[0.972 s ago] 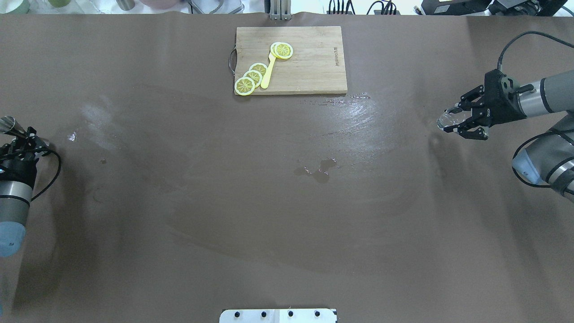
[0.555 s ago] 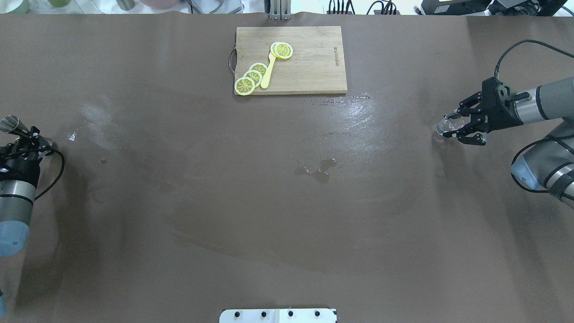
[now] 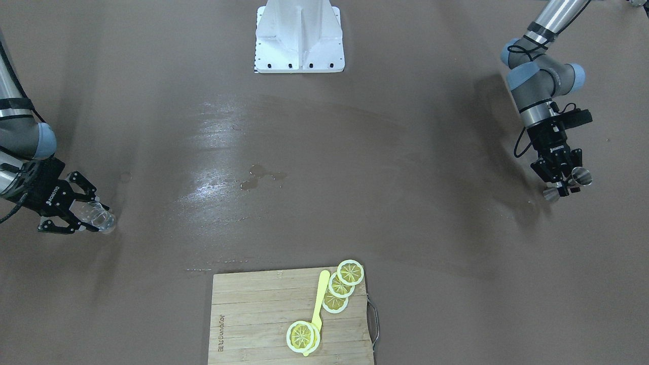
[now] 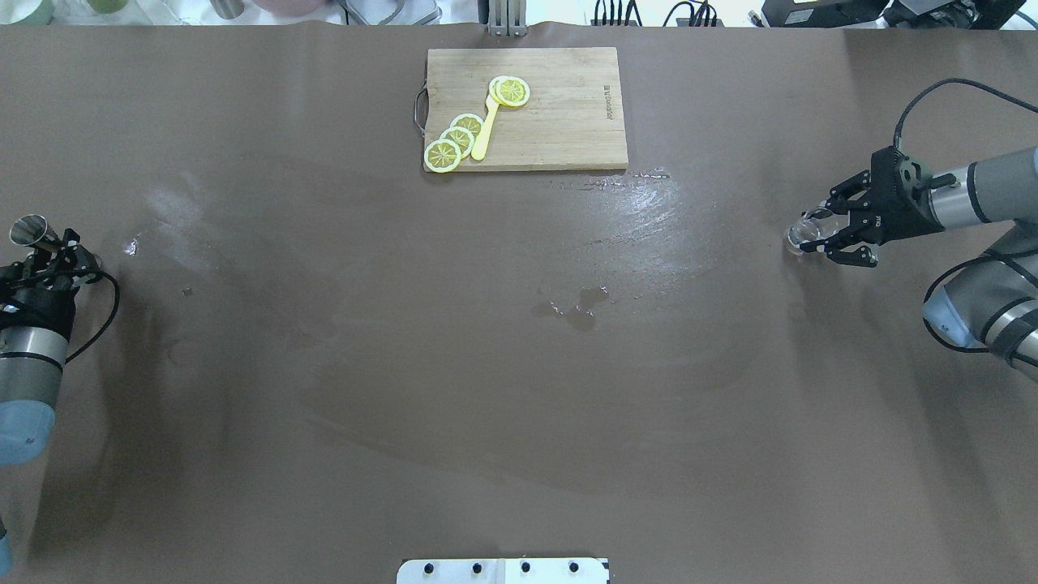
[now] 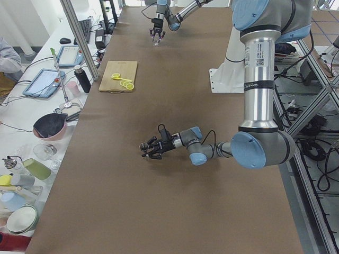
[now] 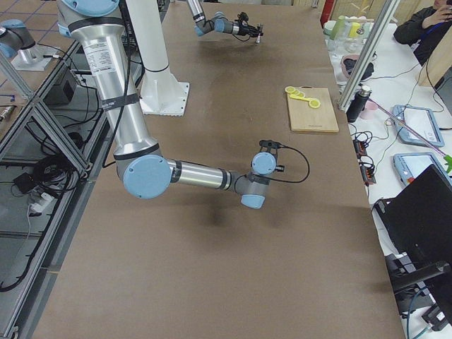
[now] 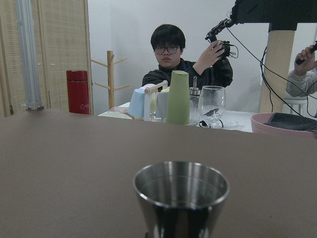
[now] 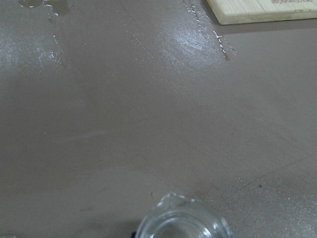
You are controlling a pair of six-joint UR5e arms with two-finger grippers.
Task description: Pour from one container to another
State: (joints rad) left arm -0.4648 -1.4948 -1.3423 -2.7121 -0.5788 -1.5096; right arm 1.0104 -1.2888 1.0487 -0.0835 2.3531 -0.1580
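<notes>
Two grippers work at opposite ends of a long brown table (image 4: 519, 422), with a wide stretch of open surface between them. Close to the table's left end, the left gripper (image 4: 53, 250) is opening its fingers around the middle of a metal jigger (image 4: 27, 230). One cup of the jigger juts out beyond the fingertips, and the left wrist view shows its open mouth facing up. Close to the right end, the right gripper (image 4: 812, 233) has its fingers closed around a small clear glass (image 4: 799, 234), which sits tilted between the fingertips, low over the table. The pictures do not show whether the glass touches the surface. Jigger and glass are well apart, nearly the whole table's length. Ahead of both grippers, midway between them and against the far edge, lies a wooden cutting board (image 4: 559, 122) bearing lemon slices (image 4: 454, 142). A small puddle (image 4: 580, 308) glistens on the open middle of the table, nearer the right gripper than the left.
</notes>
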